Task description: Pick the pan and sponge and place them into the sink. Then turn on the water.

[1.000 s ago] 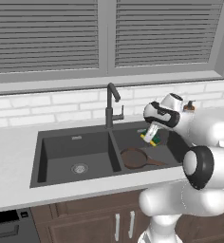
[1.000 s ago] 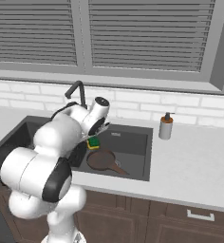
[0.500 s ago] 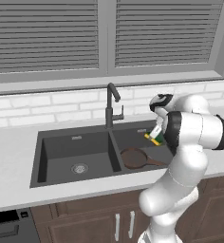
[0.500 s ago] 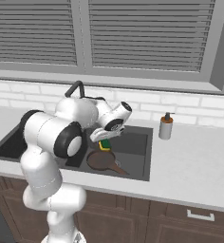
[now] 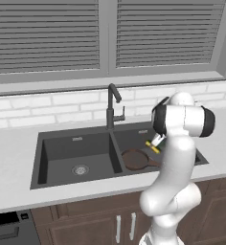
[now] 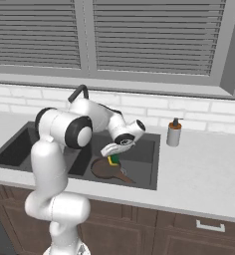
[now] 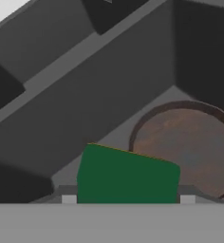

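Arm swung upright since a second ago; gripper (image 6: 113, 155) jaws clamp small green-and-yellow sponge (image 7: 127, 174) above round dark brown pan (image 5: 135, 159) in right basin of dark grey sink (image 5: 57, 143).

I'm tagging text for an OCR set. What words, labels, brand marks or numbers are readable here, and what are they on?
None can be read.
Soap dispenser bottle: no label visible.
Sponge, pan, faucet and sink: plain surfaces, no markings.
Appliance front at the lower left of the left base view: too small and dark to tell.
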Controlling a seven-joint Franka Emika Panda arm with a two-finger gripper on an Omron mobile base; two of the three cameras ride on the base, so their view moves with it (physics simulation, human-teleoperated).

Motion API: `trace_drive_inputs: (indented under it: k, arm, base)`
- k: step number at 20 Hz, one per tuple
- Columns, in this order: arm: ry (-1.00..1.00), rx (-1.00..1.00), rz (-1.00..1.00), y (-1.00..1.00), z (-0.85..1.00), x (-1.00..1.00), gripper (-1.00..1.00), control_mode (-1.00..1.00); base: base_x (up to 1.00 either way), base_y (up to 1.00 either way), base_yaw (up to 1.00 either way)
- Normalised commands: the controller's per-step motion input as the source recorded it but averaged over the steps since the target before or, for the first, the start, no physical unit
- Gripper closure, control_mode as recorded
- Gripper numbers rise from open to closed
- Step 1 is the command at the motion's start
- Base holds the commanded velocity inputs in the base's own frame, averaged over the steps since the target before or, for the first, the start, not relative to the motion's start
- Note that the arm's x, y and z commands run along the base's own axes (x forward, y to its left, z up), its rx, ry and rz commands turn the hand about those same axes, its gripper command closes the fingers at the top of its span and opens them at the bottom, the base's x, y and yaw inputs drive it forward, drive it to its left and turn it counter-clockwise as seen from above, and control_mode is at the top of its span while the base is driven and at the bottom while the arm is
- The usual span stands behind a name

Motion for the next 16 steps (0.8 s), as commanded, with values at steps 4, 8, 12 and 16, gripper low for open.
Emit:
trace_drive_inputs:
  k: [4,8,12,16]
  arm:
    - [0.00,0.00,0.00,0.09,-0.52,0.19,1.00,-1.00]
    - [-0.06,0.05,0.00,0.11,-0.51,0.04,1.00,-1.00]
    - [-0.12,0.04,0.00,0.24,-0.35,0.12,1.00,-1.00]
    - [-0.09,0.03,0.00,0.29,-0.27,0.30,1.00,-1.00]
  base:
    - [0.00,0.00,0.00]
    - [0.00,0.00,0.00]
    - [0.00,0.00,0.00]
    - [0.00,0.00,0.00]
